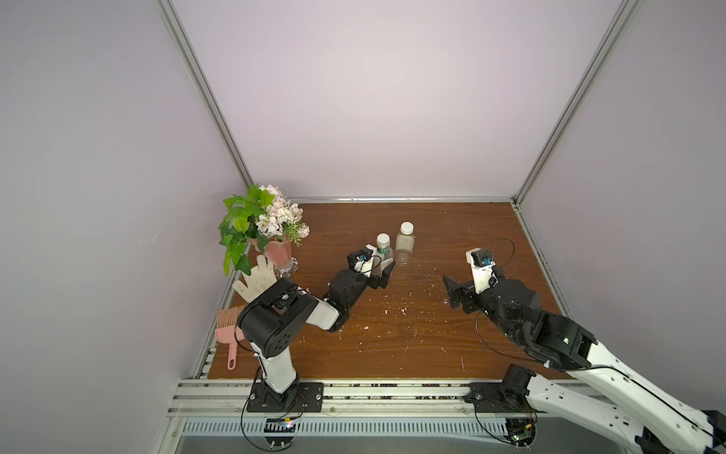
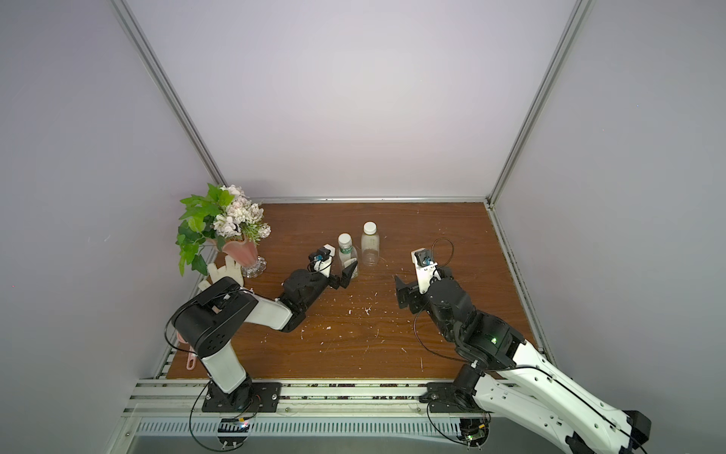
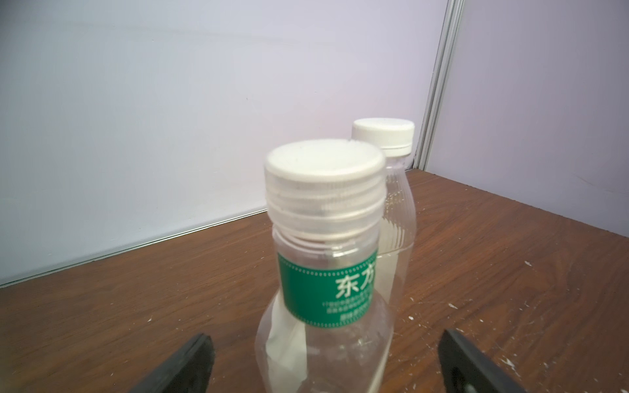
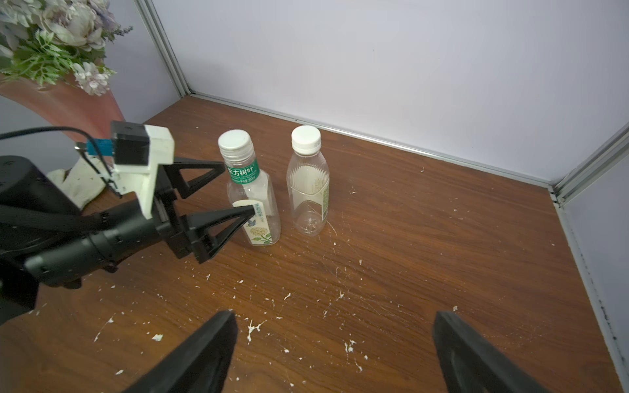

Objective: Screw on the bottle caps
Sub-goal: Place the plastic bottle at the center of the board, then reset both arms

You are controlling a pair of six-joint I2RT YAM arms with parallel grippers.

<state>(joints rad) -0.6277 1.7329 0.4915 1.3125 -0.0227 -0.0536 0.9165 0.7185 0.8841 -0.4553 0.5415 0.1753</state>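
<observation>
Left gripper [image 4: 238, 187]: jaws apart, flanking clear green-labelled plastic bottle [image 4: 253, 204], no grip.
Right gripper [image 4: 334, 317]: jaws apart, empty, well back.
Labelled bottle upright on brown wooden table [image 4: 442, 238], white ribbed plastic cap [image 4: 236, 141] on neck.
Plain clear ribbed bottle [image 4: 308, 190] just beside, second white cap [image 4: 306, 136] on.
Judged empty, light, thin-walled, tippy: clamp body, twist cap rim.
Green band reads 东方树叶; smaller print illegible.

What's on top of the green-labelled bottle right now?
A white cap sits on the neck of the green-labelled bottle. The cap covers the mouth, so how tightly it is screwed cannot be seen.
</observation>
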